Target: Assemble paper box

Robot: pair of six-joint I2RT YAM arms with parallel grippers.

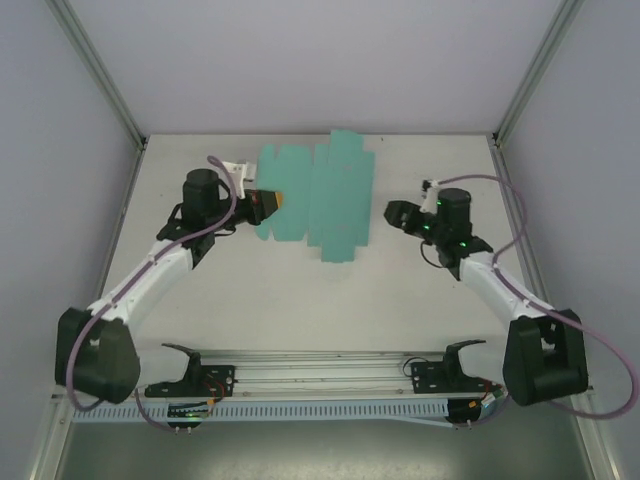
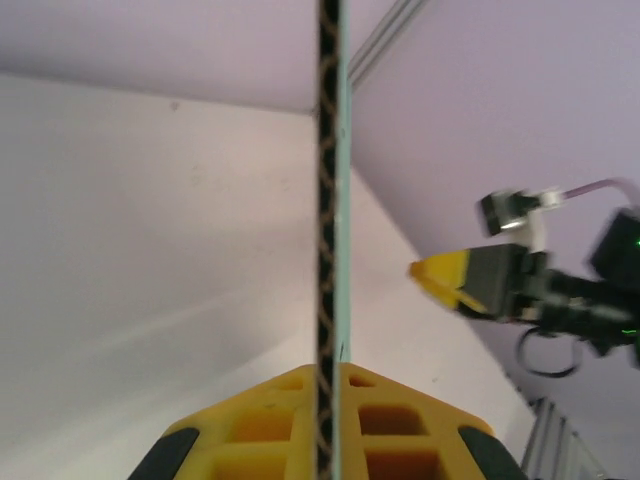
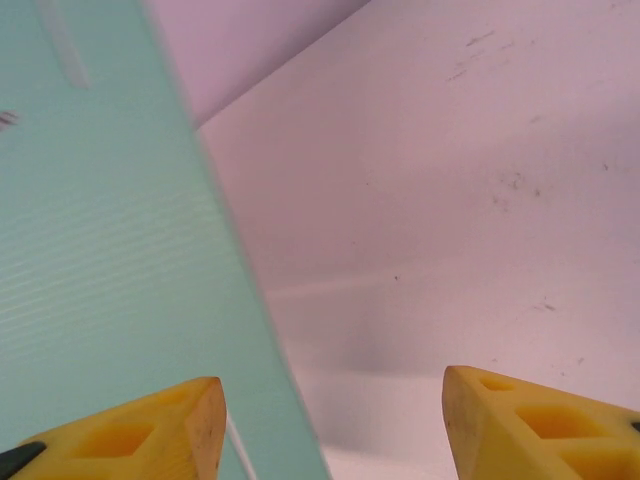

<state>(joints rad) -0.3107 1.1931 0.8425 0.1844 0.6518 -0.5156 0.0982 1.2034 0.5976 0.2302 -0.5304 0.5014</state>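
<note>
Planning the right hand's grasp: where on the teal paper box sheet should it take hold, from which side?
Probably the right edge of the paper box, from the right, one finger over and one under. The card lies flat and thin, so only an edge offers a pinch; the left hand seems clamped on the left edge, and the open right hand faces the free one.

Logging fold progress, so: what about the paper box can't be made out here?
Paper box creases: too small, top view.
Its faces, left wrist view: seen edge-on.
Its outline, right wrist view: cut off by left edge.
Left gripper fingers: mostly cut off by left wrist view's bottom edge.
</note>
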